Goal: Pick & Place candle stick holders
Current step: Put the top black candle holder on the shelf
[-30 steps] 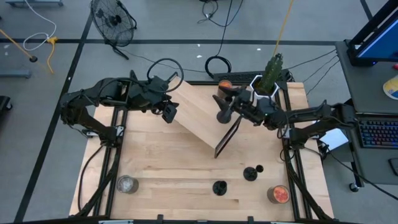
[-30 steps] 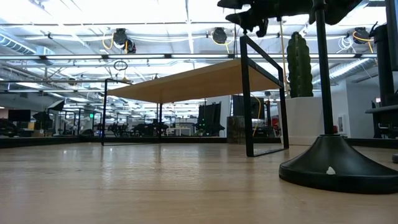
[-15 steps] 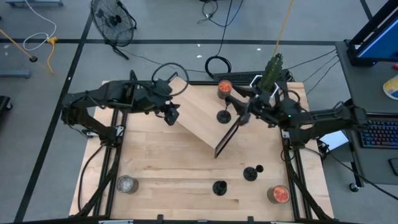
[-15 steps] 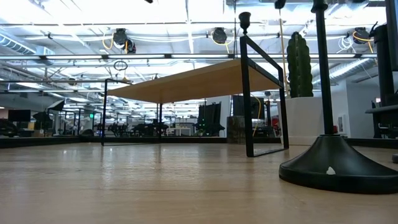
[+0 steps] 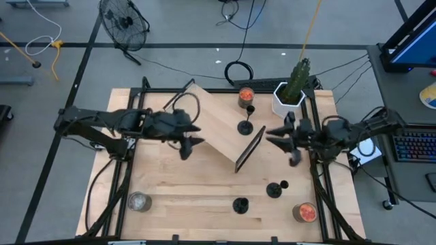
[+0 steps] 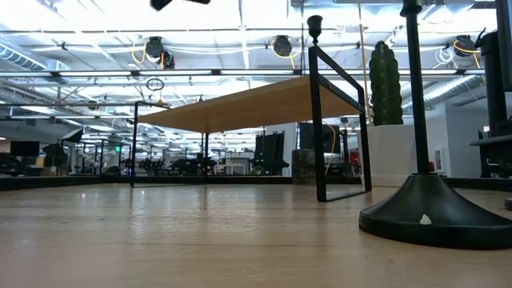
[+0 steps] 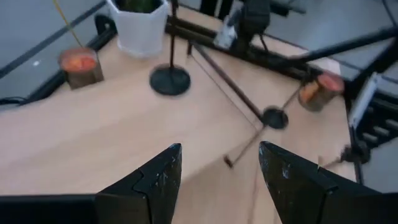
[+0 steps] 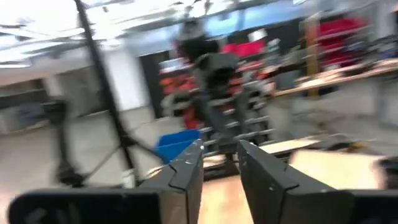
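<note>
In the low view, the nearest candle stick holder [image 6: 436, 204] at 3 o'clock is cut off by the top and right edges, so its cup is not seen. A dark arm part [image 6: 180, 4] is clipped at 12 o'clock; which arm it belongs to cannot be told. The right wrist view is smeared by blur, and the fine detail of the room beyond the right tool [image 8: 221, 163] cannot be made out. The left tool [image 7: 217, 163] is cropped at the frame's bottom edge.

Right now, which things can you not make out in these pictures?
Low view: the near candle stick holder loses its cup at the top edge.
Low view: the far candle stick holder shows its cup only; the shelf hides its base.
Left wrist view: the far holder's cup is cut off by the top edge.
</note>
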Controlling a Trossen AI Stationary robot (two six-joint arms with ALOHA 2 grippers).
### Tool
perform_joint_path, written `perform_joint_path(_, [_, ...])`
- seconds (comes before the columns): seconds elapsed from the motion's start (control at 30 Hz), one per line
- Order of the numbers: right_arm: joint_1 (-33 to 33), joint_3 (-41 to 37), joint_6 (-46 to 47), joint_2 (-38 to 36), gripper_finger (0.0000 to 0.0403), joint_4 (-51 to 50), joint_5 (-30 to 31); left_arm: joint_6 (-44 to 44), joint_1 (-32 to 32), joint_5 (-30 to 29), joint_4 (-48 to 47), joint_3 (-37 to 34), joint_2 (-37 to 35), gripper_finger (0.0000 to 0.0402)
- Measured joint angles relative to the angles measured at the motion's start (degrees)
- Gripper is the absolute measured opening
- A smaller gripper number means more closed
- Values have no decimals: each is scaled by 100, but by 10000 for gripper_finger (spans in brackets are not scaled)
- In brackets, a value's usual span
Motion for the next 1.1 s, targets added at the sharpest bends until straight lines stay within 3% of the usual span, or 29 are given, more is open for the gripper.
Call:
perform_joint_path(0.17, [474,-1,744,-218,69,-113,-548,-94,-138,48,1002,-1204,-894,221])
perform_joint_path(0.27, [666,-1,1165,-243,61,-152,-542,-218,-240,27,1225,-1866,-1378,221])
perform_joint_path(0.4, [805,-1,972,-220,53,-449,-526,-327,-389,32,1589,-2657,-2033,221])
perform_joint_path(0.53, [837,-1,1606,-146,46,-464,-555,-610,-464,33,1771,-3245,-2508,221])
perform_joint_path(0.83, [837,-1,2510,-164,10,-1142,-696,-629,-484,29,1626,-3659,-2870,221])
perform_joint_path(0.97, [850,17,3240,-111,3,-1596,-1046,-904,-478,29,1636,-3664,-2864,221])
perform_joint_path(1.1, [948,579,3862,127,1,-2977,-1290,-787,-478,27,1627,-3664,-2863,221])
